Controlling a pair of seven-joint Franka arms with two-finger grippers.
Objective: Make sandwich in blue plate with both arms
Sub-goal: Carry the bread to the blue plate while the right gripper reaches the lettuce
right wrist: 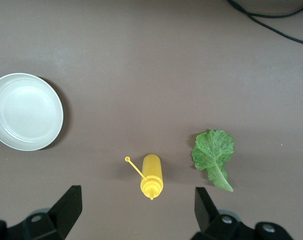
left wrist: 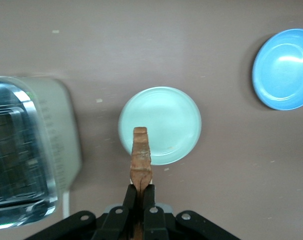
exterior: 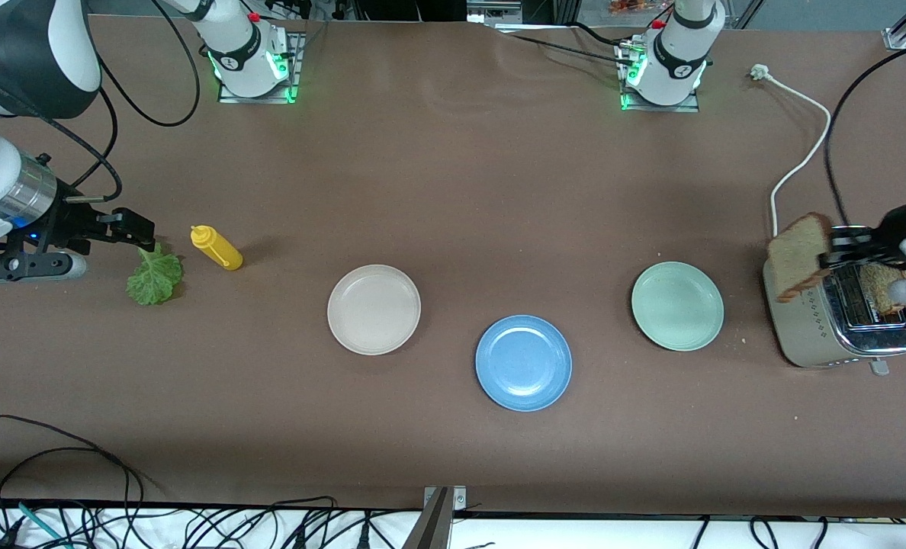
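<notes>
My left gripper [exterior: 836, 248] is shut on a slice of brown bread [exterior: 799, 255] and holds it up over the toaster [exterior: 827, 328]. In the left wrist view the slice [left wrist: 140, 152] shows edge-on between the shut fingers [left wrist: 132, 196]. A second slice [exterior: 877, 288] stands in the toaster's slot. The blue plate [exterior: 523, 363] lies bare, nearest the front camera, and also shows in the left wrist view [left wrist: 283, 69]. The lettuce leaf [exterior: 154, 278] lies at the right arm's end of the table. My right gripper [exterior: 134, 229] is open and empty over the table beside it [right wrist: 213, 155].
A yellow squeeze bottle [exterior: 216, 248] lies beside the lettuce. A beige-pink plate [exterior: 374, 309] and a pale green plate [exterior: 677, 305] flank the blue plate. The toaster's white cord [exterior: 800, 164] runs toward the left arm's base. Cables hang along the front edge.
</notes>
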